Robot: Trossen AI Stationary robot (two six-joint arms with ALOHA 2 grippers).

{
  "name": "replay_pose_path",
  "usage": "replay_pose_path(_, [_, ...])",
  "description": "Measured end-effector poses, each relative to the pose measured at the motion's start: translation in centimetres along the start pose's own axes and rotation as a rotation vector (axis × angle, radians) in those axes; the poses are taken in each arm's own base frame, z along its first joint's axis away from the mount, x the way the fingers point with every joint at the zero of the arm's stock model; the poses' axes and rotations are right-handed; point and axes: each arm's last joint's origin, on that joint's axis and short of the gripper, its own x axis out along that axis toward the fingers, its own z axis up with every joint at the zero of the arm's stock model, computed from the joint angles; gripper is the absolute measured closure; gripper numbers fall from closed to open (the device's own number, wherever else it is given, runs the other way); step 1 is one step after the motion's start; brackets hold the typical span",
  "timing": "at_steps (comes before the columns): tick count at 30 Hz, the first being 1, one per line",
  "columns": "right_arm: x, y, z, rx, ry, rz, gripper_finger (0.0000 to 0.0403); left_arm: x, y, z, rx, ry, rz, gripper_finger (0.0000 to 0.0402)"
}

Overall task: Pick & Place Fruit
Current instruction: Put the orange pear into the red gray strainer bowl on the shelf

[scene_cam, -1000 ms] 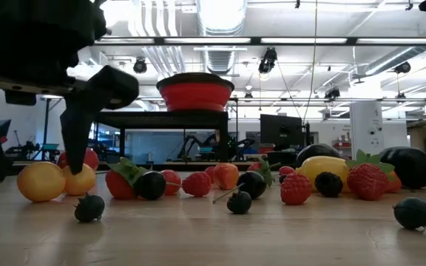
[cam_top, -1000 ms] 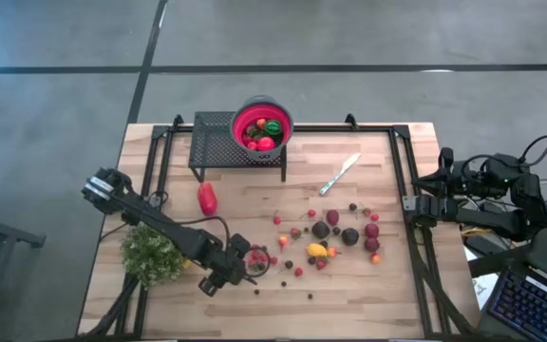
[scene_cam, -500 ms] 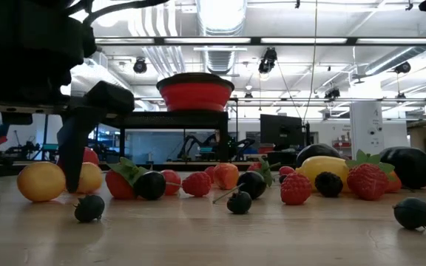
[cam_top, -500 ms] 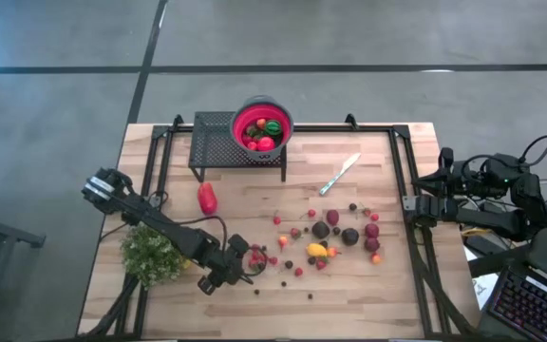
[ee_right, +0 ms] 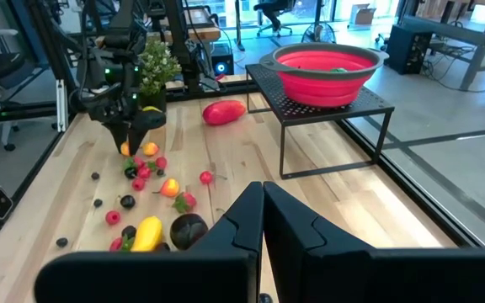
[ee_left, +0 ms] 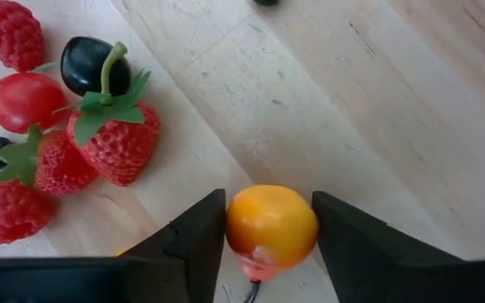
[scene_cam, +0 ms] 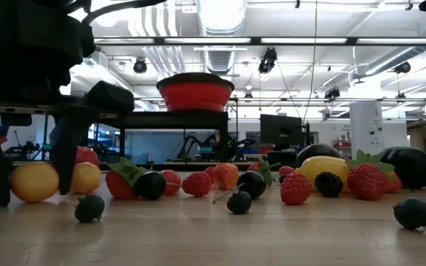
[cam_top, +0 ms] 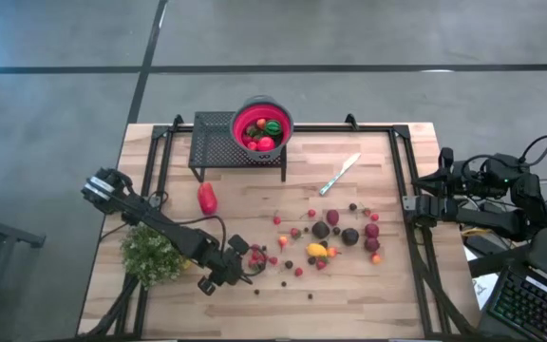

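left pincer (ee_left: 269,231): pinching a small orange fruit (ee_left: 271,225) down on the surface (ee_left: 377,109)
right pincer (ee_right: 263,210): pressed together, parked at the surface's edge

Pale matt wooden table (cam_top: 387,285), glossy plastic fruit (ee_left: 272,225), black metal mesh rack (cam_top: 212,142).

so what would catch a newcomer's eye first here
Probably the left gripper low over the table's near left, its dark fingers on either side of a small orange-yellow toy fruit. Next, the bright red round bowl on the black mesh stand at the back.
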Motion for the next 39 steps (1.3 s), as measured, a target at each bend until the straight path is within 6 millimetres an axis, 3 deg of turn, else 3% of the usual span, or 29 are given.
replay_pose_path(12, [0.0,0.0,0.0,0.002,0.000,0.000,0.0394,-0.1,0.1,0.3,-0.027,-0.005,0.004,0.0244])
replay_pose_path(19, [0.0,0.0,0.0,0.000,0.000,0.000,0.0394,-1.4,0.6,2.6,-0.043,-0.087,0.020,0.0246])
replay_pose_path(24, [0.0,0.0,0.0,0.000,-0.001,0.000,0.0394,-2.6,1.6,4.6,-0.044,-0.139,0.147,0.0244])
replay_pose_path(32, [0.0,0.0,0.0,0.001,0.000,0.000,0.0394,-5.5,5.6,7.3,-0.061,-0.157,0.618,0.0249])
replay_pose_path(39, [0.0,0.0,0.0,0.002,-0.001,0.000,0.0394,-10.2,11.6,9.6,-0.104,-0.172,0.975,0.0249])
